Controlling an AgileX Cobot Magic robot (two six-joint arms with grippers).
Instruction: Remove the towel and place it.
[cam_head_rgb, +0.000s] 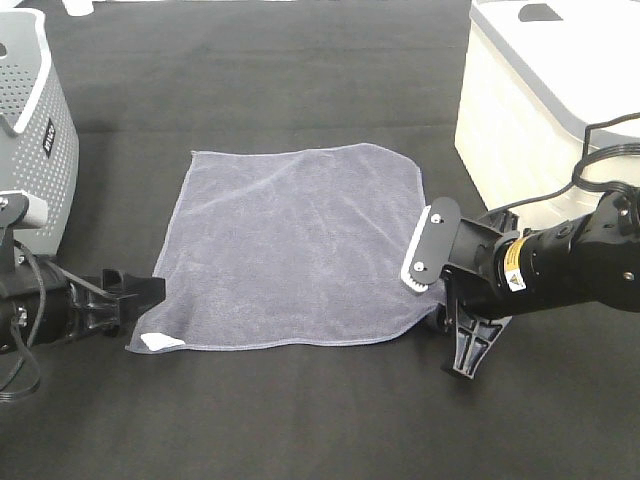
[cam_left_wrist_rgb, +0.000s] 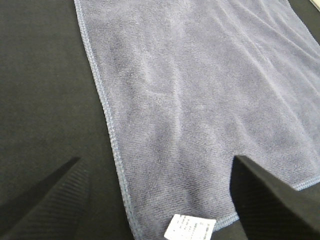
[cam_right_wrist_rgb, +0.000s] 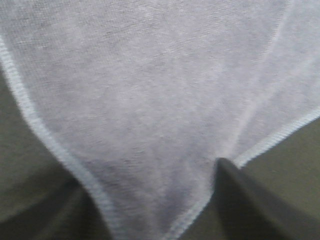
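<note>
On the black table (cam_head_rgb: 300, 420), a flat lavender-grey towel (cam_head_rgb: 300, 250) lays its tagged 7 o'clock corner between the left gripper's (cam_left_wrist_rgb: 155, 160) parted jaws and its 4 o'clock corner between the right gripper's (cam_right_wrist_rgb: 150, 175) parted jaws.

Your right arm (cam_head_rgb: 560, 265) is black and cylindrical, carrying a yellow label (cam_head_rgb: 513, 279) and a white-edged black oblong plate (cam_head_rgb: 430, 243) with two screws. A black cable (cam_head_rgb: 578, 165) runs from it. Your left arm (cam_head_rgb: 50, 310) is black and cabled. The left gripper (cam_left_wrist_rgb: 156, 159) has finely ribbed dark fingers (cam_left_wrist_rgb: 55, 200).
</note>
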